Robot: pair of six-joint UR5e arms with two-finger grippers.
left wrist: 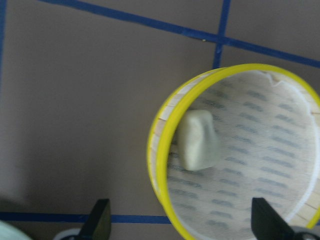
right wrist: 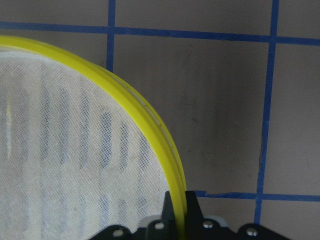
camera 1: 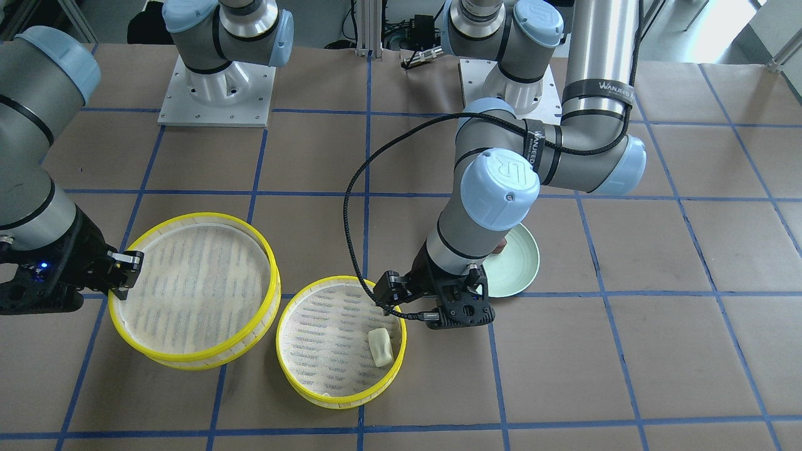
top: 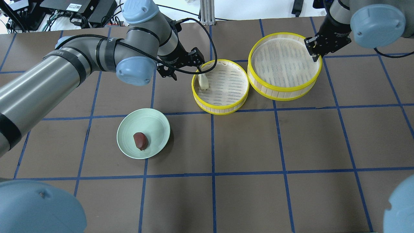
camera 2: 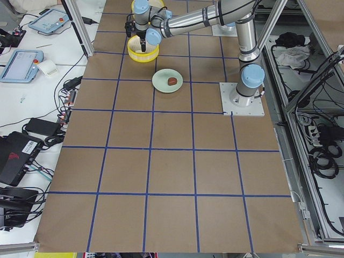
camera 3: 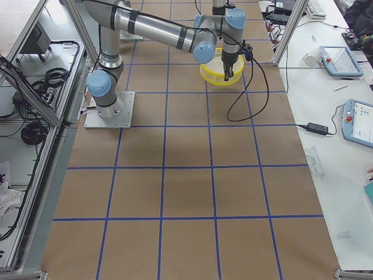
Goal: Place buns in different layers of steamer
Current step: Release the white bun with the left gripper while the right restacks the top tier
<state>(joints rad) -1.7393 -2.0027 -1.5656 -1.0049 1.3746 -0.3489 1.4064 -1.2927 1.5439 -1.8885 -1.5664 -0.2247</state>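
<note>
**A:** Closest to the lens in the left wrist view is the left gripper (left wrist: 181,224) itself. What has it got?

**B:** Nothing. Its jaws stand wide apart and straddle the rim of the left steamer layer (left wrist: 156,150) from above. One tip is over the bare table (left wrist: 75,125), the other over the weave.

**A:** And the white bun (left wrist: 198,140)?

**B:** It lies on that layer's woven base, just inside the rim on the side nearest the left arm. I'd judge the first bun delivered.

**A:** The other one?

**B:** The brown bun (top: 140,141) sits on the pale green plate (top: 126,123), well apart from both layers.

**A:** And the right side?

**B:** The right gripper (right wrist: 178,204) is pinched tight on the yellow rim of the right steamer layer (top: 284,88), one finger inside and one outside. That layer holds only its striped base. The two layers are just beside each other. The right one is lifted off the table.

**A:** So which step is this?

**B:** Between buns, I'd say. One layer is filled, one is empty, and one bun is waiting.

**A:** What does the next move call for?

**B:** Probably the left arm goes over to the plate and closes on the brown bun. The bun is small and rounded, so the grip wants centring. It belongs in the right layer, not beside the white one. If the layers are to be stacked, the left arm must clear the rim first. Held at one edge only, the right layer could tip.
</note>
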